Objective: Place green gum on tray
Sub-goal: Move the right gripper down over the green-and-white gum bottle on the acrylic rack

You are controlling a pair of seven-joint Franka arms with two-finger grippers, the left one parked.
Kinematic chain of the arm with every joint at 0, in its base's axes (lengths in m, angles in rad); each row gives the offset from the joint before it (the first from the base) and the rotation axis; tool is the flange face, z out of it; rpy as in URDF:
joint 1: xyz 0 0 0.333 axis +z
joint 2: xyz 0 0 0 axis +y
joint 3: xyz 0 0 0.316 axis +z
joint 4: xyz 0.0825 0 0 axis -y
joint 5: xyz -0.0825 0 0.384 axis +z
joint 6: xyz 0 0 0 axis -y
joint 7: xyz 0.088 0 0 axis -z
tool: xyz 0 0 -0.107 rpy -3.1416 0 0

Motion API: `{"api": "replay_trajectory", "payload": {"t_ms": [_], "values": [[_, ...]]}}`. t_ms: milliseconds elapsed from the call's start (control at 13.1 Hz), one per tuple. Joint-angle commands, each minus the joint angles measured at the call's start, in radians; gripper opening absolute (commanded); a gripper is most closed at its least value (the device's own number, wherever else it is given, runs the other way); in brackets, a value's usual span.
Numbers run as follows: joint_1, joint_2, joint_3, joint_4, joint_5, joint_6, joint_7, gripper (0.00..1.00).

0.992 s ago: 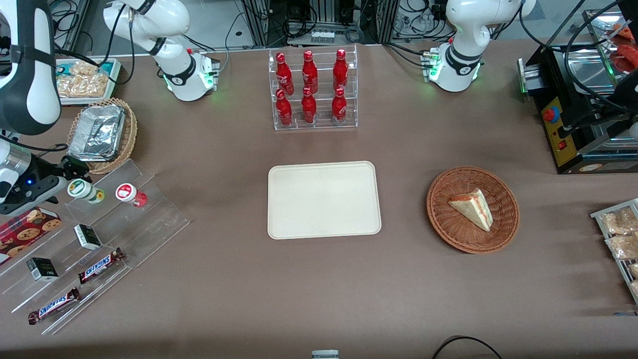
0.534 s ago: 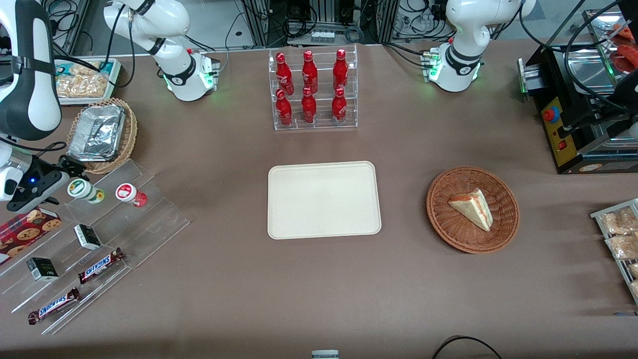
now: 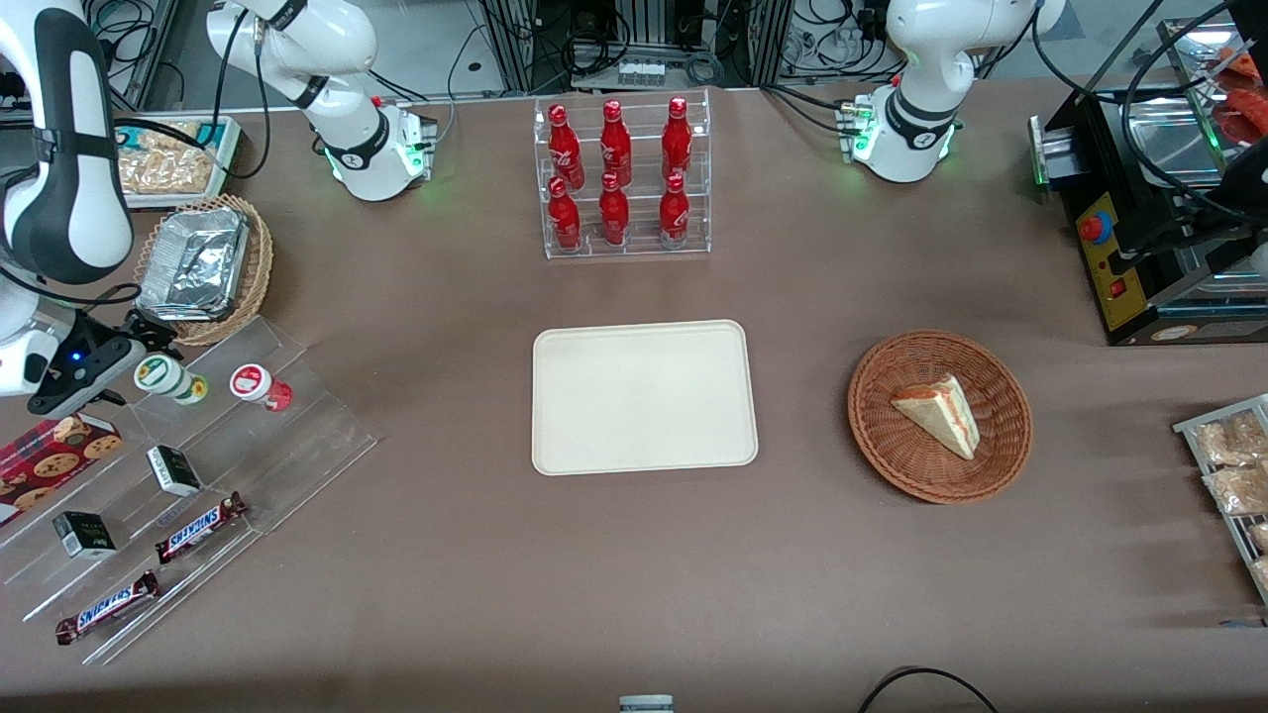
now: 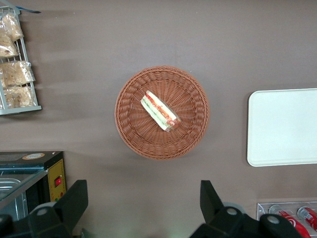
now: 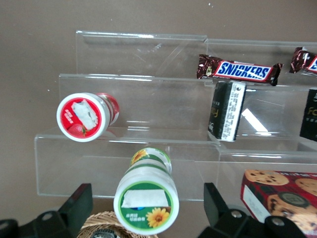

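Note:
The green gum is a small white bottle with a green-rimmed top, lying on its side on the clear stepped shelf. In the right wrist view its round top faces the camera. My right gripper is above the gum, open. The fingers are still well above the top without touching it. The cream tray lies bare at the table's middle, far from the gripper, and is also in the left wrist view.
A red-topped bottle lies beside the gum. The shelf also holds Snickers bars, small black boxes and a cookie box. A wicker basket with a foil tray, a cola rack and a sandwich basket stand around.
The right arm has come down a little, the gripper still above the gum. The gum has not moved.

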Motion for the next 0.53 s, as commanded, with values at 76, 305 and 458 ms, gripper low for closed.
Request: {"api": "replay_trajectory", "payload": {"t_ms": [76, 305, 458], "values": [[-0.020, -0.018, 0.003, -0.077, 0.025, 0.086, -0.038, 1.00], [-0.032, -0.017, 0.003, -0.094, 0.025, 0.097, -0.069, 0.56], [-0.031, -0.017, 0.003, -0.091, 0.025, 0.093, -0.069, 0.00]]}}
